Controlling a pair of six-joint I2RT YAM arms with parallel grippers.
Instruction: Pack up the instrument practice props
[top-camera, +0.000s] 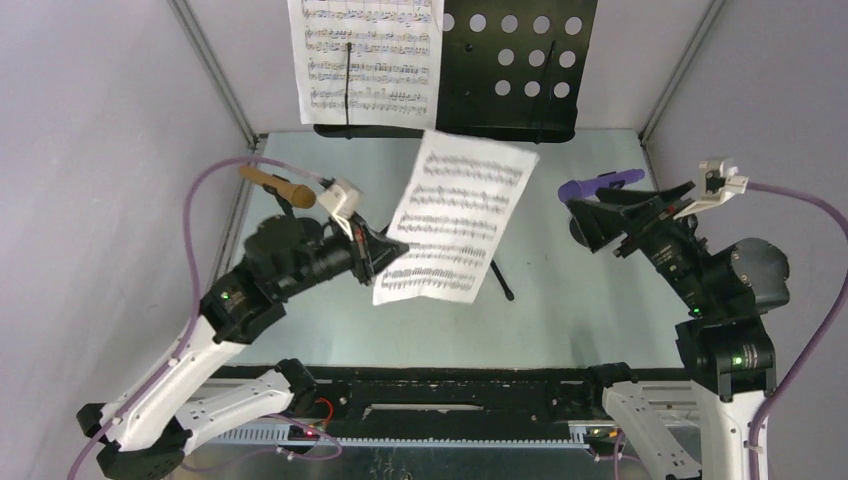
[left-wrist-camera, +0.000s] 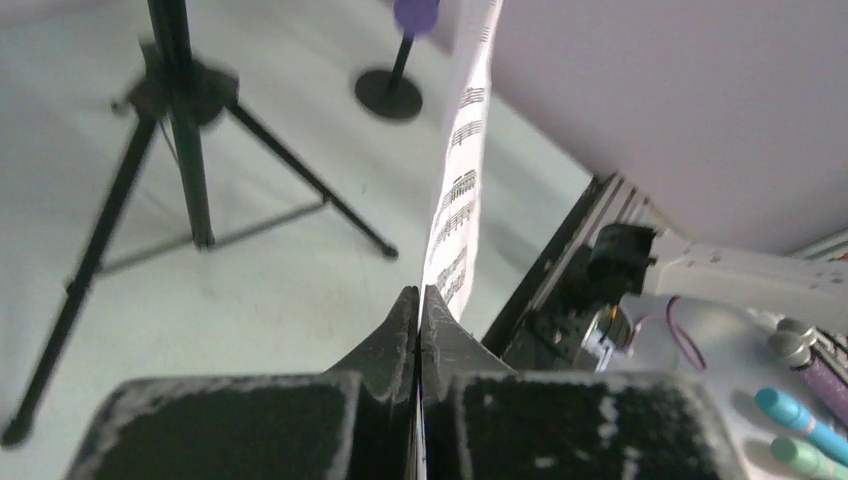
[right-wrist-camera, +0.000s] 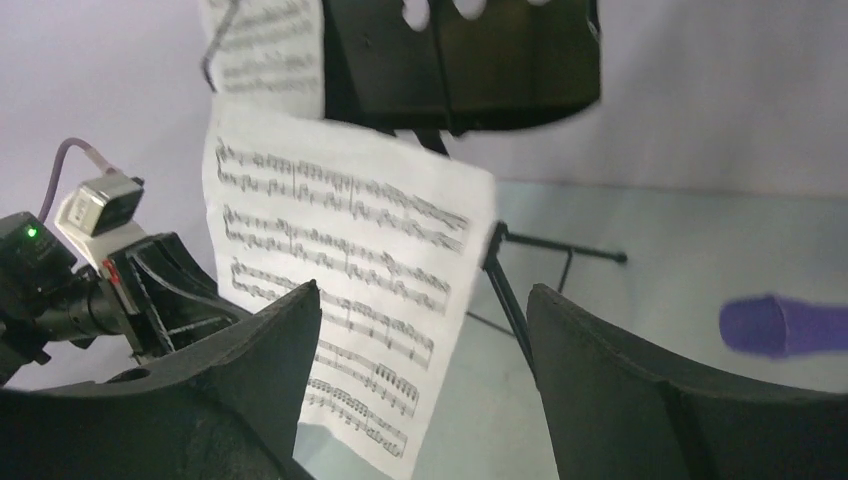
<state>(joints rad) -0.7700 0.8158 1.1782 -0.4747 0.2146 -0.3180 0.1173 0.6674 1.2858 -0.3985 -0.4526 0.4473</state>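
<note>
While your left gripper clamps the loose page and the right gripper hangs spread, empty, stow that page next.

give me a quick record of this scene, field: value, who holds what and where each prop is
left tool: shut on held page, raised in the air
right tool: open, holding nothing
music rack: upright at the far side
page on rack: resting on the left half of the music rack
purple microphone: on its round-based stand, beside the right tool
tan microphone: at the left, just past the left tool
</note>
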